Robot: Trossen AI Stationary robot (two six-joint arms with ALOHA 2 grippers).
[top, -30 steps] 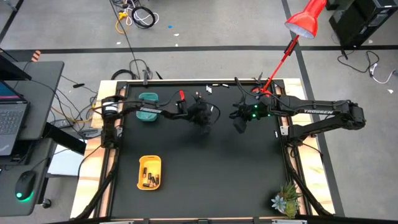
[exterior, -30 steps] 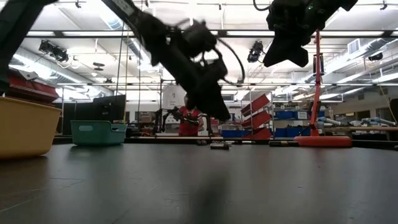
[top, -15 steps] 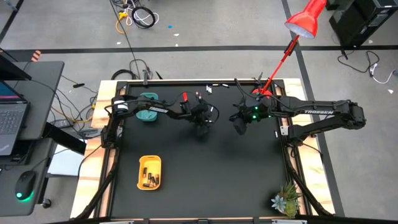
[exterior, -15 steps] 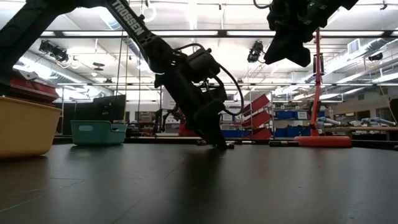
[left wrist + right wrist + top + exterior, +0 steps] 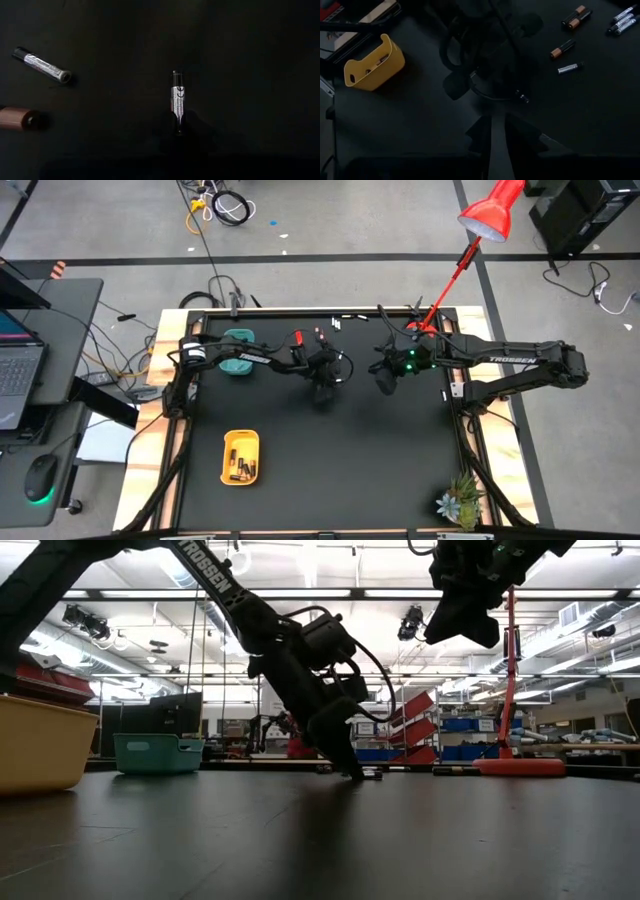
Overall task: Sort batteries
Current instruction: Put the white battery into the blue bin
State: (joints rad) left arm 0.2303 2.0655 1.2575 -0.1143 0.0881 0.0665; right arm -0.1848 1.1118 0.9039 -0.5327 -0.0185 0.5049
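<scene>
While the yellow tray at the near left already holds a few batteries and the teal tray sits at the far left by the left arm's base, we have the left gripper lowered to the table near the middle, its tip touching or almost touching the mat right at a silver battery. In the left wrist view that battery lies straight ahead, with its near end running into the dark where our fingers are; the jaws are nearly shut, but we cannot tell whether they have it yet. We judge the step in hand to be picking up this one cell.

To do it well, we should open the fingers to either side of the thin body, across its length, and close slowly so it does not roll or squirt out. Another silver battery and a copper-topped one lie well apart, so they should not get nudged.

Further right, loose batteries wait on the mat toward the far edge. The right gripper hangs high above the table, apparently holding nothing, its fingers slightly apart in its wrist view; we leave it there, clear of the lift.
</scene>
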